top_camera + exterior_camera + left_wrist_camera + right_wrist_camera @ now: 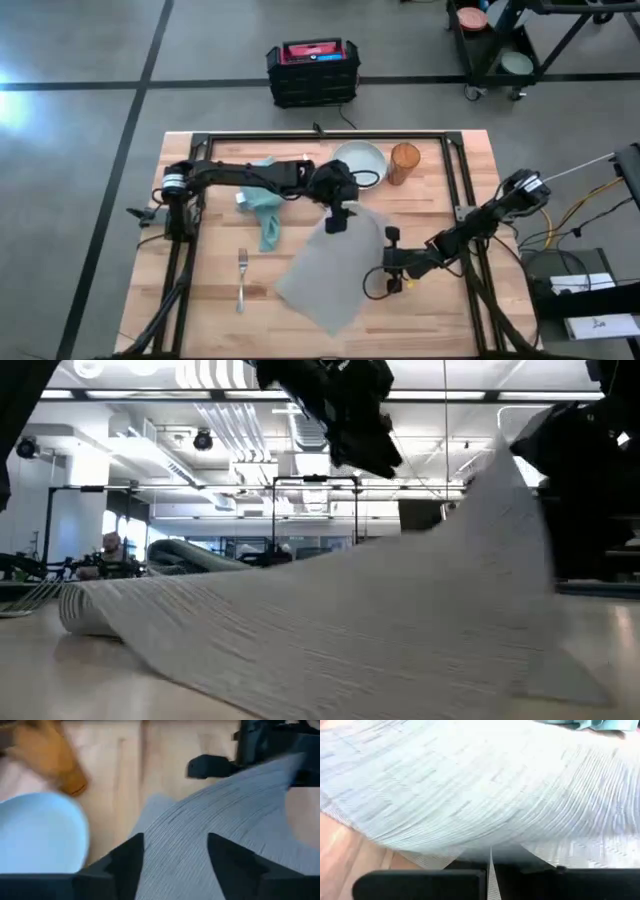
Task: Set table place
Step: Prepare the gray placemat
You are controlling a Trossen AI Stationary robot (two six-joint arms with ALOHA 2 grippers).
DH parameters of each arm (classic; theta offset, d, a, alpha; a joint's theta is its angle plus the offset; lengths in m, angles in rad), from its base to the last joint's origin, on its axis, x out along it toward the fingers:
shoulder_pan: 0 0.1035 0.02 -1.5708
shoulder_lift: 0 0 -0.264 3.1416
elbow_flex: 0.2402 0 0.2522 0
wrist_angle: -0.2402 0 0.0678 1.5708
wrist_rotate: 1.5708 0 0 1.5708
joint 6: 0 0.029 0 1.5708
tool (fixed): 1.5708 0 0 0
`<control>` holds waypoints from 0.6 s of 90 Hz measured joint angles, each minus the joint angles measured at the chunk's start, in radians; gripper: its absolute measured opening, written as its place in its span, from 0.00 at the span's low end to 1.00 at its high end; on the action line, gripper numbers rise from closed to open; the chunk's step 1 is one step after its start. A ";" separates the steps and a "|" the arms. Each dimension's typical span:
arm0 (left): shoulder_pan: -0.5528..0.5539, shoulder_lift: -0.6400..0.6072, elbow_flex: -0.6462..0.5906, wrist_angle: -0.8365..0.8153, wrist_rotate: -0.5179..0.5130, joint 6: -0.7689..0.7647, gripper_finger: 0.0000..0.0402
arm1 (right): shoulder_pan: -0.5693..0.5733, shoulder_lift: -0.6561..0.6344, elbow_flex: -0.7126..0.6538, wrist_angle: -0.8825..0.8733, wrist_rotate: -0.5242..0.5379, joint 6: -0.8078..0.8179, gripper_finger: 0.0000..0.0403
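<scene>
The grey placemat point(330, 270) is lifted off the table point(210, 290) at centre, clamped at its 3 o'clock edge by the right gripper point(392, 262). The left gripper point(337, 220), spread wide, is positioned at 12 o'clock. No writing can be read.

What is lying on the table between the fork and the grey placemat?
Nothing: in the high view, only bare wooden table lies between the silver fork and the grey placemat. The teal napkin sits farther up, beside neither.
</scene>
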 joint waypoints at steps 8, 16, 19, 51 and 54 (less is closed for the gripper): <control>-0.011 -0.025 0.025 -0.098 -0.032 -0.062 0.61 | 0.000 0.000 0.000 -0.002 0.000 0.001 0.01; -0.043 -0.045 0.023 -0.171 -0.034 -0.140 0.63 | 0.000 -0.001 0.002 -0.003 0.000 0.002 0.01; -0.060 -0.047 0.019 -0.186 -0.034 -0.170 0.63 | 0.000 -0.001 0.003 -0.003 0.000 0.002 0.01; -0.283 0.052 -0.121 0.111 -0.167 -0.411 0.55 | -0.030 -0.002 0.026 -0.003 0.000 0.010 0.01; -0.292 0.067 -0.126 0.154 -0.176 -0.422 0.54 | -0.036 -0.002 0.029 -0.003 0.000 0.011 0.01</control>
